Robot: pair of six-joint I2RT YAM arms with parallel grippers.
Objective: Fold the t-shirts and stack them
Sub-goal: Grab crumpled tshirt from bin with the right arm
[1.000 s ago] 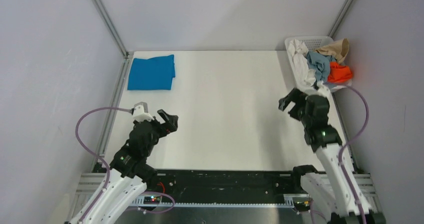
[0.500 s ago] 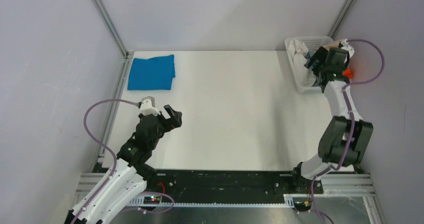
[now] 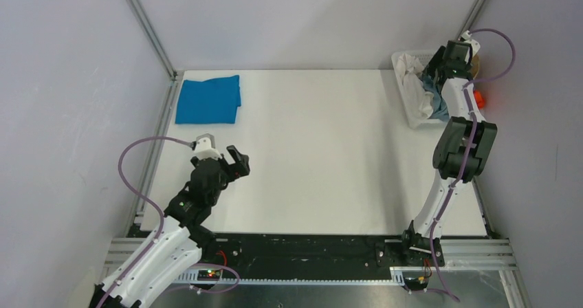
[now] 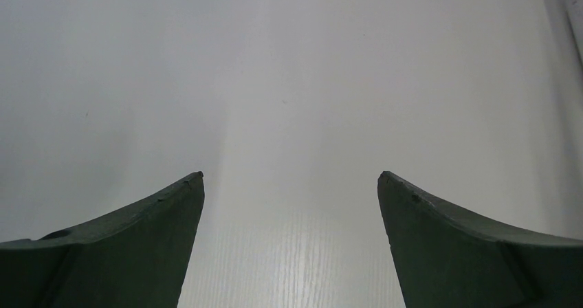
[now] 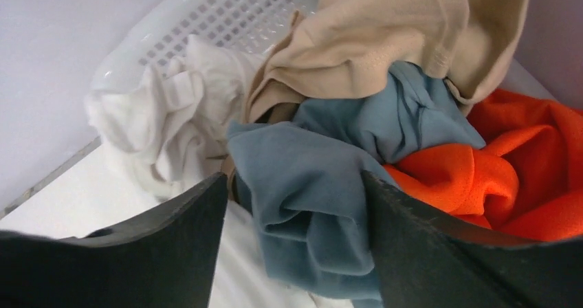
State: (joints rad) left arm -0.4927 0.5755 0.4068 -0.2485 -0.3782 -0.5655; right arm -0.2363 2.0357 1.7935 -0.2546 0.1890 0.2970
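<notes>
right gripper [image 5: 294, 177]: jaws apart, straddling bunched fold of grey-blue shirt [image 5: 302, 218], cloth between and just ahead; firm hold not evident. shirt crumpled, no clear long axis, in basket [image 5: 234, 12] at far-right corner of table [image 3: 309, 150]. left gripper [image 4: 291, 177] wide open, empty, near-left, well apart. bright blue shirt [image 3: 207, 100] folded at far-left corner.

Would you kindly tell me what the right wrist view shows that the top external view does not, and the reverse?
Only the right wrist view: the right gripper, open, straddling a bunched grey-blue t-shirt, and the perforated wall of the basket. Only the top external view: the folded blue t-shirt at the far left corner of the table, and the left gripper open on the near-left side. Both: the basket holding white cloth and orange cloth.
</notes>
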